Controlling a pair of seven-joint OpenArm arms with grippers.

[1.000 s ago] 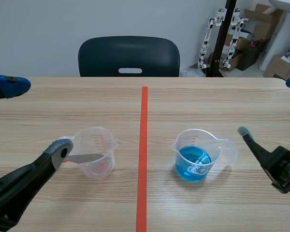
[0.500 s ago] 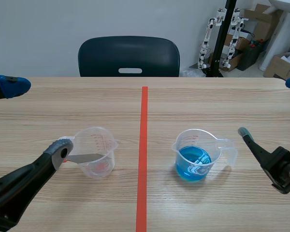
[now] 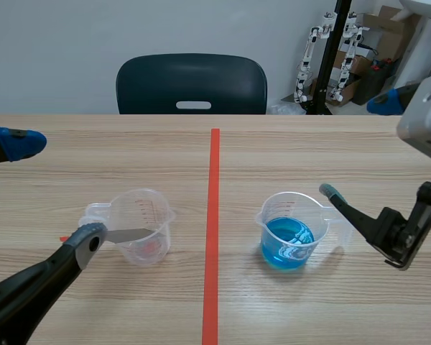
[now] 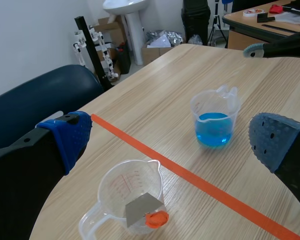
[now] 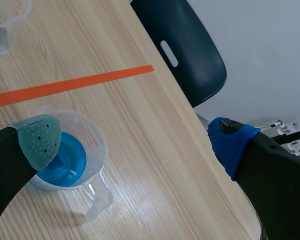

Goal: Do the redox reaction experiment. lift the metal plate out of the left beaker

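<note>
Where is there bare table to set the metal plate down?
Bare wood lies between the left beaker and the blue beaker, along the tape line, and across the far strip before the chair. Crowded at each beaker's outer side, where the left hand and right hand stand open.

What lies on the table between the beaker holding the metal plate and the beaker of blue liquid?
Only the orange-red tape line, a mark on the bare table; the scene view shows it.
</note>
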